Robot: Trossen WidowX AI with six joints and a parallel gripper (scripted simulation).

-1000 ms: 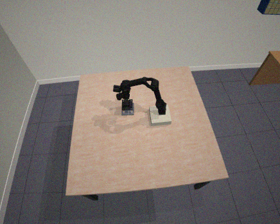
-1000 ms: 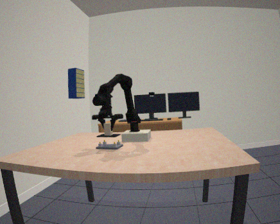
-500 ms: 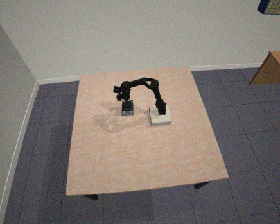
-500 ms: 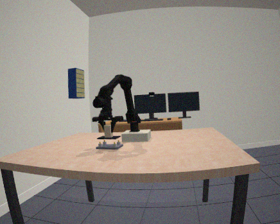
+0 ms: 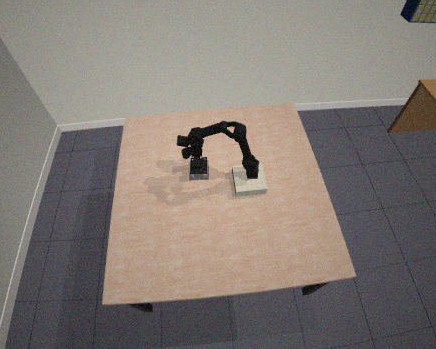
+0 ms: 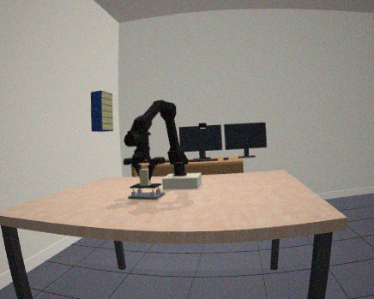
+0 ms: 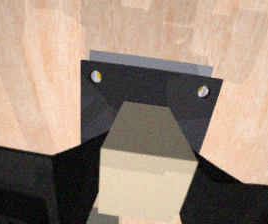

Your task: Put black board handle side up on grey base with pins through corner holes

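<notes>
The black six-joint robot arm [image 5: 225, 127] [image 6: 171, 120] arches up and over, its wrist bent downward above the grey four-post base. Directly over that base, the black parallel-jaw gripper [image 5: 199, 161] [image 6: 144, 176] [image 7: 142, 138] points down, its fingers closed on a pale square handle.

A square-cornered table with a pale pinkish, wood-grained top [image 5: 220, 245] [image 6: 227, 212] [image 7: 25, 100] is standing on dark legs. Seen from the top view, a flat grey base with four posts [image 5: 199, 177] [image 6: 146, 196] [image 7: 151, 60] is lying on it, off the centre toward eleven o'clock. At about three to four o'clock from that base, and apart from it, a thick, pale grey-white rectangular block [image 5: 250, 190] [image 6: 182, 182] is resting on the tabletop.
</notes>
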